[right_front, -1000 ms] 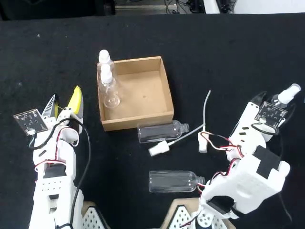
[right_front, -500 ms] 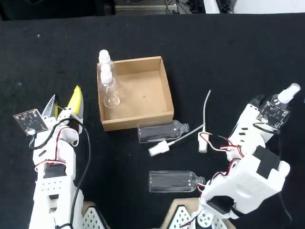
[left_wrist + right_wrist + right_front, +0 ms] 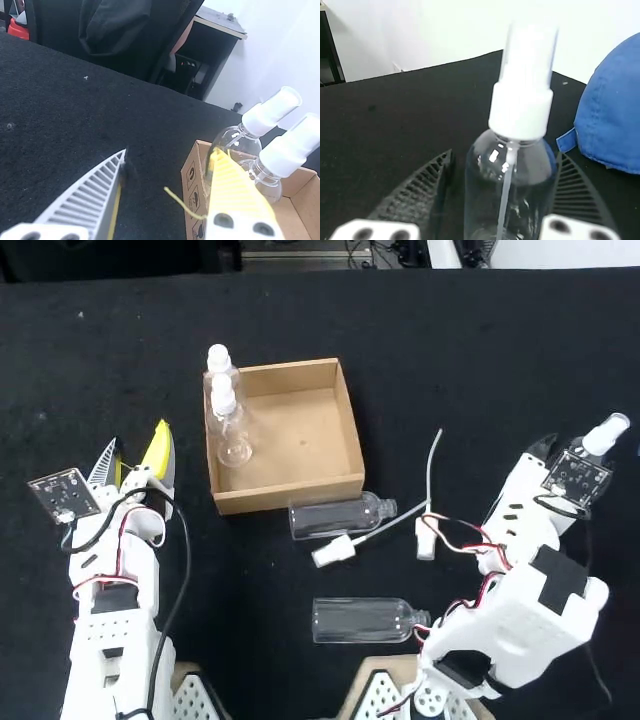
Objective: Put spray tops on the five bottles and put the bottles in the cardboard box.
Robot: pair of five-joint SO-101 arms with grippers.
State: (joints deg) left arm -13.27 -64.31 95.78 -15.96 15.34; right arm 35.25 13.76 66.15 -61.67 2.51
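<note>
Two capped bottles (image 3: 225, 412) stand in the cardboard box (image 3: 300, 490); two open bottles (image 3: 340, 517) lie outside it.

**Camera arrangement: one fixed overhead view and two wrist views**

The high view looks steeply down on the black counter (image 3: 480, 350) from a fixed position. It is far enough off to take in both arms and the cardboard box (image 3: 290, 493).

The left wrist view sits close behind the left arm's jaws, low over the counter. It faces out between them toward a corner of the box and two capped bottles (image 3: 260, 135), which the high view also shows.

The right wrist view sits equally close behind the right arm's jaws. It faces a capped bottle (image 3: 512, 165) standing between them, seen in the high view at the counter's right edge.
</note>
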